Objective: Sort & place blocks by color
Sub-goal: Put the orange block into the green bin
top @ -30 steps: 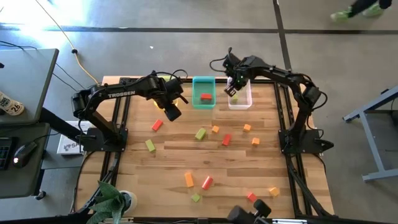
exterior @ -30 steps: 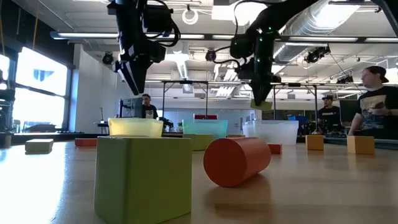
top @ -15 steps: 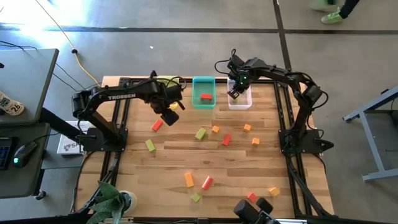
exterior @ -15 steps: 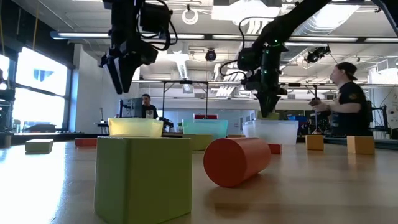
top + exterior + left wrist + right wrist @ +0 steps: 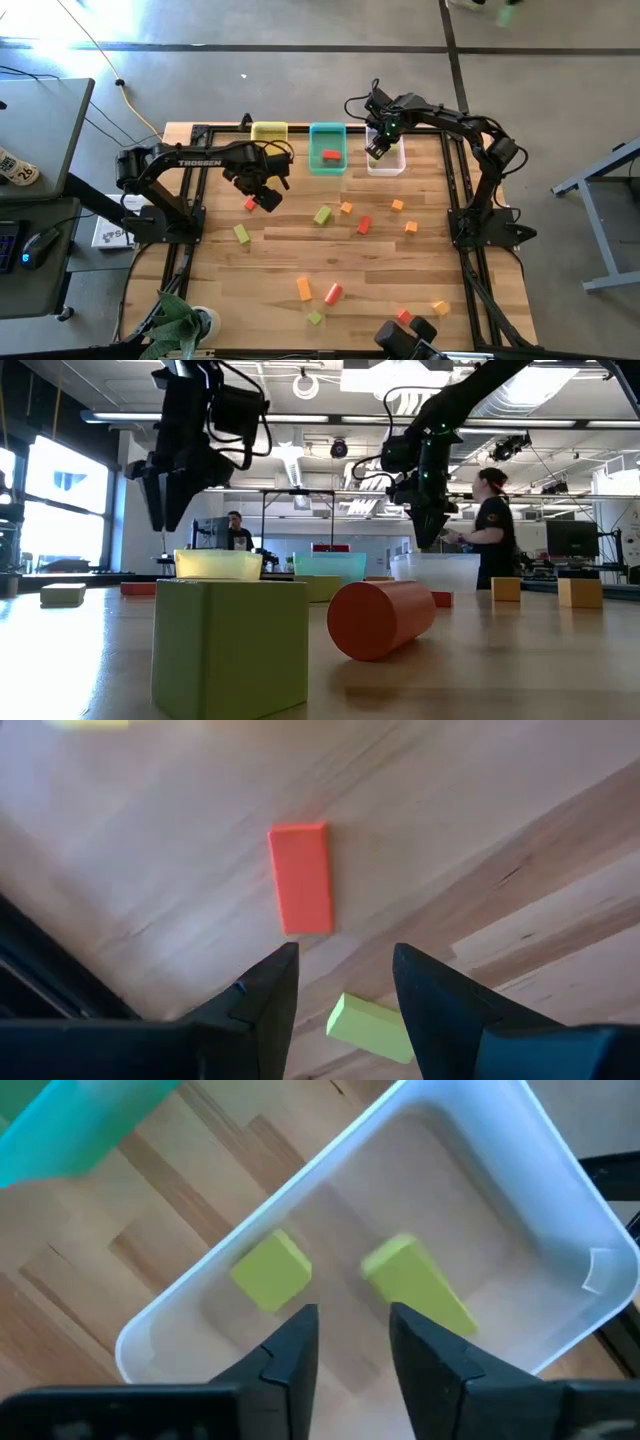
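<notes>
Above the surface (image 5: pixel 330 250), high view: we see the left gripper (image 5: pixel 268 197) hanging over a red bar (image 5: pixel 250 204) near the left rail, and the right gripper (image 5: pixel 376 150) over the clear bin (image 5: pixel 392 165); the teal bin (image 5: pixel 327 135) holds one red block (image 5: pixel 331 157), the yellow bin (image 5: pixel 268 130) stands beside it, and loose blocks lie scattered across the wood.

Low view: the left gripper (image 5: pixel 165 510) hangs in front of the bins and the right gripper's tips are just at the clear bin's rim; a green cube (image 5: pixel 232 648) and an orange cylinder (image 5: pixel 382 618) fill the foreground; a person stands in the room behind.

Left wrist view: the fingers (image 5: pixel 265 995) stand apart with nothing between them, and the red bar (image 5: pixel 301 878) lies flat just beyond their tips, a green block (image 5: pixel 368 1028) nearby.

Right wrist view: the fingers (image 5: pixel 290 1345) are parted and empty over the clear bin (image 5: pixel 560 1180), where two green blocks (image 5: pixel 270 1270) (image 5: pixel 415 1290) rest on its floor.

Handling, our judgement: the bar looks solid, stiff and light, with smooth, possibly slick faces.

Where to hold, our judgement: we would close across the two long sides at mid-length, the narrow span, so the bar cannot pivot.
</notes>
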You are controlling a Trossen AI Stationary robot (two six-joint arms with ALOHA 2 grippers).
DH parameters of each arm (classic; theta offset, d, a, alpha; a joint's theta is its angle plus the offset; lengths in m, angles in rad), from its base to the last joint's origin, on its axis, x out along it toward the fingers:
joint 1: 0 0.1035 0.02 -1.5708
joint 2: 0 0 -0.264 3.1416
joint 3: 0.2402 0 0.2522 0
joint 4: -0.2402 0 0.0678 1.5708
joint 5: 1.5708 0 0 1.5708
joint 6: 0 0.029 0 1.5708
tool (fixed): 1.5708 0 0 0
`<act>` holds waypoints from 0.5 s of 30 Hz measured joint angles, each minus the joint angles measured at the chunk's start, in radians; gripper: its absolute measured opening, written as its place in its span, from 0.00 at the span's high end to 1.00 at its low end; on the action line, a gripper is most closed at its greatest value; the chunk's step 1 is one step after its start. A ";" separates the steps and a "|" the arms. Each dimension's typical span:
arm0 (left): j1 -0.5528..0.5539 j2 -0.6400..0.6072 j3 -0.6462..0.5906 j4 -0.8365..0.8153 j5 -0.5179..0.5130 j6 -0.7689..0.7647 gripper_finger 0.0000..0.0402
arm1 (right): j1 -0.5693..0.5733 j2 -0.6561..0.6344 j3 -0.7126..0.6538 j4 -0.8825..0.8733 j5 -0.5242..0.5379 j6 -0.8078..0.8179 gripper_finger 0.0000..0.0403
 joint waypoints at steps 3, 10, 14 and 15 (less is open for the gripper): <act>0.000 0.000 -0.018 0.001 -0.001 -0.029 0.62 | 0.000 0.000 0.000 0.013 0.007 -0.004 0.67; 0.001 0.000 -0.067 0.048 -0.004 -0.037 0.62 | 0.000 0.000 0.000 0.023 0.008 -0.022 0.65; 0.017 0.000 -0.104 0.106 -0.009 -0.036 0.62 | 0.000 0.000 0.000 0.022 -0.007 -0.022 0.65; 0.025 0.000 -0.116 0.115 -0.008 -0.036 0.62 | 0.000 0.000 0.000 0.022 -0.010 -0.022 0.65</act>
